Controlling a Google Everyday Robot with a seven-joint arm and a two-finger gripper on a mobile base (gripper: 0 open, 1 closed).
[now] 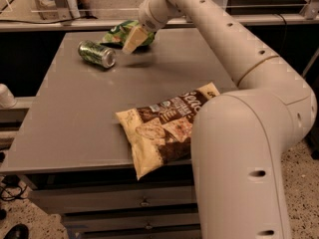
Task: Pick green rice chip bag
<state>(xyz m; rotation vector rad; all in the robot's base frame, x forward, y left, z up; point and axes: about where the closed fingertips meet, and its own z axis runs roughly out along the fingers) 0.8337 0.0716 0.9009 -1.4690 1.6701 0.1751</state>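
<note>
The green rice chip bag (118, 32) lies crumpled at the far edge of the grey table (75, 113), partly hidden behind my gripper. My gripper (131, 41) hangs just in front of and slightly above the bag, at the end of the long white arm (224, 39) that reaches in from the right. Its cream-coloured fingers (133, 38) point down and to the left toward the table top.
A green metal drink can (96, 54) lies on its side left of the gripper. A large brown-and-cream Sea Salt chip bag (164, 126) lies near the table's front edge, partly covered by my arm's elbow. Drawers sit under the table.
</note>
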